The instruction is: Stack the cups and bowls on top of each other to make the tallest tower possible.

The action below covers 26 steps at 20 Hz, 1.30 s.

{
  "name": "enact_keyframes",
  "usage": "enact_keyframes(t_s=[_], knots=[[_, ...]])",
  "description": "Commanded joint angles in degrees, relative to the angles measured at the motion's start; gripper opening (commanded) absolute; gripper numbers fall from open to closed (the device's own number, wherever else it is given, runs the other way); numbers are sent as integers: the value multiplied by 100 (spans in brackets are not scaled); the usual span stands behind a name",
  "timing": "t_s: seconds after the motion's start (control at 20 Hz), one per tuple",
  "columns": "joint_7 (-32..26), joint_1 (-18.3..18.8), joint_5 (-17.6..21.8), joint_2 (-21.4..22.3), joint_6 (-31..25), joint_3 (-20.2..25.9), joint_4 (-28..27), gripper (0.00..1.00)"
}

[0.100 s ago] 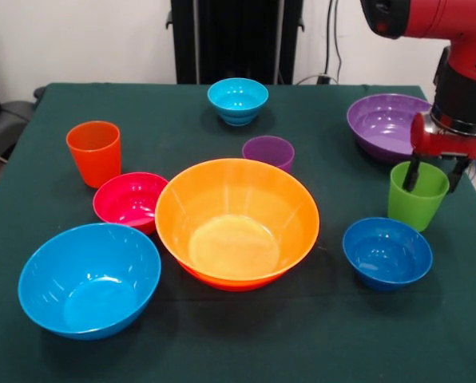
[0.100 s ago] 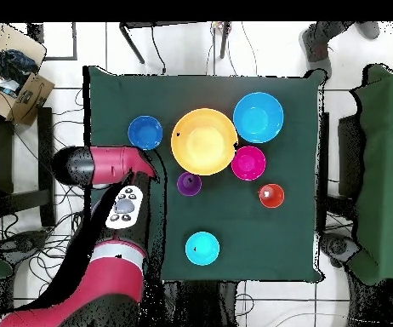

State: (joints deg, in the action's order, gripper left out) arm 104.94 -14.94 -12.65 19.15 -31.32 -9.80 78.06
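**Cups and bowls: all apart on the table, gripper at the green cup**

Front view. The cups stand upright and unstacked. The orange cup is at left, the purple cup just above centre, partly hidden behind the yellow-orange bowl, and the green cup at right. The yellow-orange bowl sits in the middle of the green table; its orange-red outside shows under the rim. The magenta bowl lies just left of it, touching or nearly so. The sky-blue bowl is at lower left, the dark blue bowl at lower right below the green cup, the cyan bowl at top centre, the purple bowl at upper right. The gripper hangs over the green cup with its fingers spread: one finger dips inside the cup, the other sits outside its right wall. Whether they press the wall cannot be told.

Overhead view. The arm covers the left part of the table, hiding the green cup, purple bowl and gripper. Visible are the yellow-orange bowl, sky-blue bowl, magenta bowl, orange cup, purple cup, dark blue bowl and cyan bowl.
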Motion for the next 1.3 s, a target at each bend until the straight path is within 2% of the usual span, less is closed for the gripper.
enact_keyframes(t_s=[0.05, 0.3, 0.45, 0.5, 0.6, 0.75, 0.85, 1.1, 1.3], knots=[[835, 3, 95, -324, 442, 362, -150, 100], [767, 63, 76, -386, 567, 461, -140, 100], [696, 49, 102, -365, 423, 444, -172, 100], [672, 44, 110, -358, 375, 439, -182, 0], [704, 62, 61, -211, 241, 431, -79, 0], [441, 154, 112, 674, -581, 301, 198, 0], [177, 279, 171, 1102, -1069, 278, 291, 0], [-582, 761, 355, 1732, -2071, 409, 333, 0], [-953, 1087, 456, 2015, -2742, 548, 207, 0]])
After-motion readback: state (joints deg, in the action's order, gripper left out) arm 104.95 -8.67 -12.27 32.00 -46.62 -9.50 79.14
